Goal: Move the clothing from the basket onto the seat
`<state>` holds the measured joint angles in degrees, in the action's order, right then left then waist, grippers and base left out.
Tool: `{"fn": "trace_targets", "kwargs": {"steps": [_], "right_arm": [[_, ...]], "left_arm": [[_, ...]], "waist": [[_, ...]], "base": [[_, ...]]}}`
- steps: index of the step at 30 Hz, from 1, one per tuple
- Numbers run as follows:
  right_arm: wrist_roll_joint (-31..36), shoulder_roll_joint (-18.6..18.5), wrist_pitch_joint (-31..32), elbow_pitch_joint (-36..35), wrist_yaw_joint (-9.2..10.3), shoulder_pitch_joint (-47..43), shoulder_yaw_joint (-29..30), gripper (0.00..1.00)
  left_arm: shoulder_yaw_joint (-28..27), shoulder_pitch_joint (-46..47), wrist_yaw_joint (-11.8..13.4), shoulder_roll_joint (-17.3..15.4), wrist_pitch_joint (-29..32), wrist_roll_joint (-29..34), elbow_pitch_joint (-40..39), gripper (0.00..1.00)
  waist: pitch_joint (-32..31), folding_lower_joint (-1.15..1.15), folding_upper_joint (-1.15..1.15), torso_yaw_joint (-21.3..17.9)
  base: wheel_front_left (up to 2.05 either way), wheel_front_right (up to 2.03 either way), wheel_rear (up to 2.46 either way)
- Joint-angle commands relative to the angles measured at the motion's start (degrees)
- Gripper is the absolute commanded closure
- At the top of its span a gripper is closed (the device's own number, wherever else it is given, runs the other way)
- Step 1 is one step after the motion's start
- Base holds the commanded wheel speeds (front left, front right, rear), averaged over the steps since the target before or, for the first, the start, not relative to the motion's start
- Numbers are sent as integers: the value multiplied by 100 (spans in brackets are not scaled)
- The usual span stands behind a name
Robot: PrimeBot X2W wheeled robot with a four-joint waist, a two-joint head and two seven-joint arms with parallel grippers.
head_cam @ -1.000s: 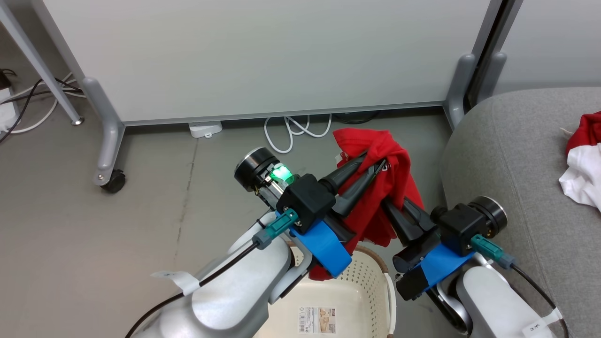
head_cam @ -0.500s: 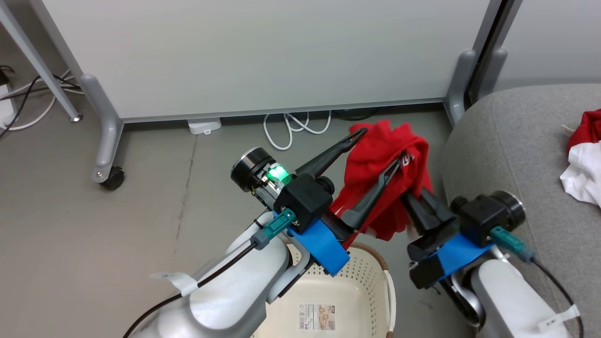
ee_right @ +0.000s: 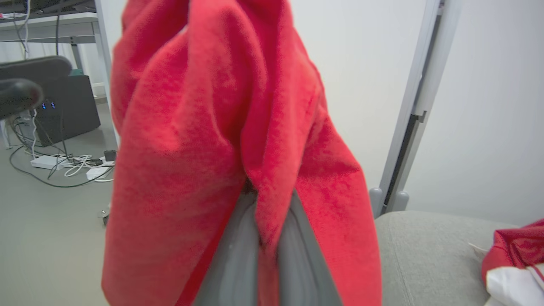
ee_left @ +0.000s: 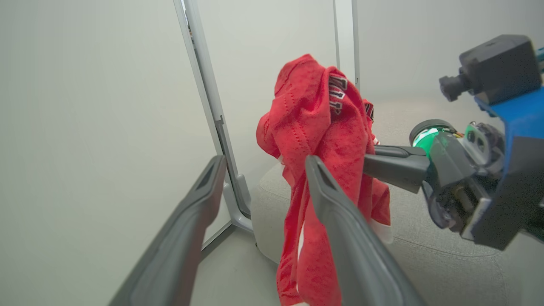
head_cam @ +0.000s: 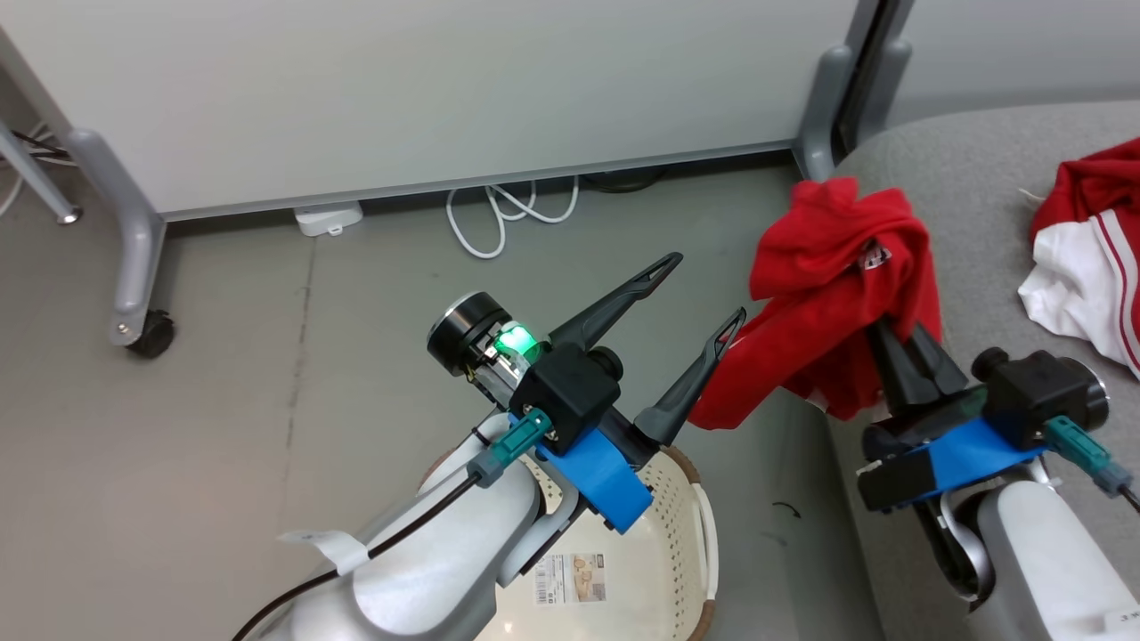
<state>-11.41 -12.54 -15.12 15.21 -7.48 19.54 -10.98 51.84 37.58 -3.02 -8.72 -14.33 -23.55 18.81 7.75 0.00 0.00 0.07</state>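
Flat, bright white light fills the room, leaving only faint soft shadows on the floor (head_cam: pixel 223 356). In my right wrist view the red garment (ee_right: pixel 204 140) hangs so near the lens that it smears soft, and my right fingers (ee_right: pixel 229 263) blur to grey. My left wrist view stretches at its edges, where my left fingers (ee_left: pixel 180 242) loom large and out of focus.

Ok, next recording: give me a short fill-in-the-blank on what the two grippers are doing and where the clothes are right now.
1. The right gripper is ____ on the lettered red garment.
2. The left gripper is ____ and holds nothing.
3. On the seat lies the jersey with the ____ panel.

Missing words: shut; open; white.
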Motion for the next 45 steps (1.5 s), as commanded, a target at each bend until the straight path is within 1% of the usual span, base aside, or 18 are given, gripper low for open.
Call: {"fn": "trace_targets", "kwargs": {"steps": [1, 11, 19, 23, 31, 37, 45], "right_arm": [[51, 20, -4, -47, -3, -75, 89, 100], [127, 162, -4, -281, -3, -350, 752, 100], [155, 315, -4, -381, -3, -491, 1048, 100], [163, 392, -4, -423, -3, -585, 1202, 100], [206, 489, -4, -494, -3, -721, 1403, 100], [212, 506, -4, -590, -3, -399, 1518, 100], [301, 243, -4, -957, -3, 656, 1922, 100]], "left_arm": [[-3, -60, 11, -22, -36, 25, -4, 0], [127, 2, -38, -5, -52, 102, 55, 0], [181, 81, -54, -10, -71, 162, 88, 0], [242, 81, -83, 19, -78, 196, 120, 0], [310, 36, -72, 56, -85, 224, 163, 0], [291, 46, -56, 5, -86, 248, 149, 0], [304, 240, -26, -48, -60, 328, 79, 0]], "waist": [[76, 0, 0, -105], [353, 0, 0, -569], [527, 0, 0, -969], [561, 0, 0, -1101], [595, 0, 0, -1215], [671, 0, 0, -1244], [1180, 0, 0, -1243]], "base": [[0, 0, 0], [0, 0, 0], [0, 0, 0], [0, 0, 0], [0, 0, 0], [0, 0, 0], [0, 0, 0]]}}
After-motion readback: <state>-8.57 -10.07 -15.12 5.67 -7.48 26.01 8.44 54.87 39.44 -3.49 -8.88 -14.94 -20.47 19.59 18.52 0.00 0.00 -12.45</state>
